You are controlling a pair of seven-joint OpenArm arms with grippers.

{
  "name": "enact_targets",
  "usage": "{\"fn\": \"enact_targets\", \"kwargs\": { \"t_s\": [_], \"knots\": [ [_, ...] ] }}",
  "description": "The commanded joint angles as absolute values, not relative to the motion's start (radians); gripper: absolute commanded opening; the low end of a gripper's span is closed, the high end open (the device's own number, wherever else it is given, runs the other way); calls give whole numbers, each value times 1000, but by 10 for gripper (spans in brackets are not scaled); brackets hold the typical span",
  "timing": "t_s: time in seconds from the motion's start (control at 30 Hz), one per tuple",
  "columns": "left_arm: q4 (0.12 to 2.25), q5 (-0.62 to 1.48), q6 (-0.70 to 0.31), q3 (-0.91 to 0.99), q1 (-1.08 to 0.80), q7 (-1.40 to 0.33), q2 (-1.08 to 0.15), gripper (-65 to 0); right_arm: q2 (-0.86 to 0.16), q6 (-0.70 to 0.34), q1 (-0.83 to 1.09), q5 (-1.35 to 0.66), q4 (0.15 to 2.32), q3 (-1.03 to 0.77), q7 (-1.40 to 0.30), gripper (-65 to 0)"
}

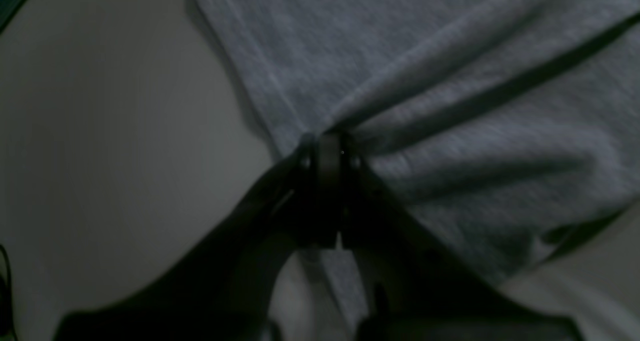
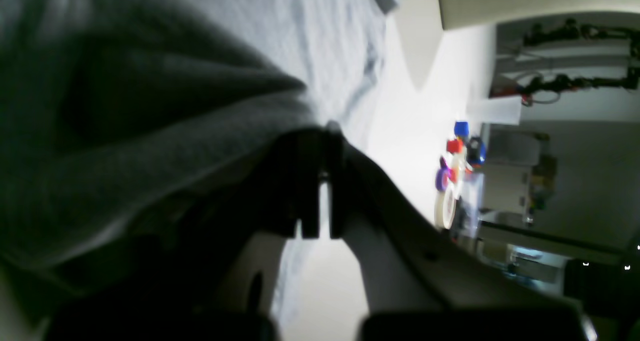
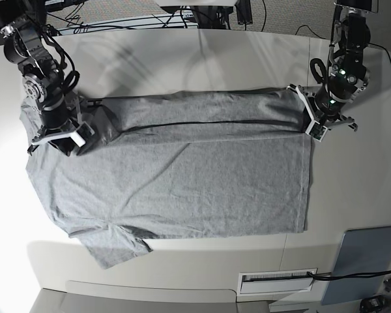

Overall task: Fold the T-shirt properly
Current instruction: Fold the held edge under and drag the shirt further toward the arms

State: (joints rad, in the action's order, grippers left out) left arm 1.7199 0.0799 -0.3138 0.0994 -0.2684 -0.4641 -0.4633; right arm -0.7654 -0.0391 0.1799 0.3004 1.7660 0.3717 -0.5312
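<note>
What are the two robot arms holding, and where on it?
Both hold the T-shirt. The left gripper pinches the far edge at the hem end; the right gripper pinches the same edge near the sleeve end. That edge is lifted and folded over.

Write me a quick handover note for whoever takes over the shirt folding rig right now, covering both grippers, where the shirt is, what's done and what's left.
Left gripper: shut on the T-shirt, pinching an edge at the hem end.
Right gripper: shut on the T-shirt at the sleeve end.
T-shirt: lies spread on the table, plain side up. The far long edge is lifted between the two grippers and partly folded over toward the middle. The near sleeve still sticks out flat.
Done: both far corners gripped, first lengthwise fold started.
Left: lay this fold down, fold the near side and sleeve in, then fold across.
Note: a grey-blue panel sits at the near corner.
</note>
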Motion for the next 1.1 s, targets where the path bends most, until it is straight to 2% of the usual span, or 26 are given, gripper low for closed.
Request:
{"fn": "enact_targets", "kwargs": {
  "t_s": [0.0, 0.33, 0.63, 0.67, 0.73, 0.8, 0.83, 0.9, 0.93, 1.07],
  "knots": [
    [1732, 83, -306, 107, -253, -445, -475, -650, -779, -19, 152, 303, 1763, 361, -519, -650],
    [1675, 82, -298, 107, -176, -446, -447, -650, -767, -18, 43, 297, 1668, 463, -520, -650],
    [1652, 83, -288, 107, -166, -446, -446, -650, -743, -15, -23, 284, 1654, 471, -562, -650],
    [1652, 83, -288, 107, -166, -446, -447, -650, -743, -15, -23, 281, 1654, 471, -569, -633],
    [1652, 83, -288, 107, -166, -446, -447, -650, -743, -15, -28, 268, 1654, 471, -579, -528],
    [1652, 83, -287, 107, -166, -446, -446, -557, -742, -15, -31, 261, 1654, 471, -595, -431],
    [1652, 83, -287, 107, -166, -446, -447, -505, -743, -15, -34, 261, 1654, 471, -602, -405],
    [1652, 83, -284, 107, -166, -447, -447, -423, -743, -12, -36, 262, 1654, 470, -613, -399],
    [1652, 83, -284, 107, -166, -448, -447, -402, -743, -2, -36, 261, 1654, 470, -618, -399],
    [1652, 83, -284, 107, -166, -450, -447, -399, -743, 113, -36, 236, 1654, 469, -640, -399]
  ]
}}
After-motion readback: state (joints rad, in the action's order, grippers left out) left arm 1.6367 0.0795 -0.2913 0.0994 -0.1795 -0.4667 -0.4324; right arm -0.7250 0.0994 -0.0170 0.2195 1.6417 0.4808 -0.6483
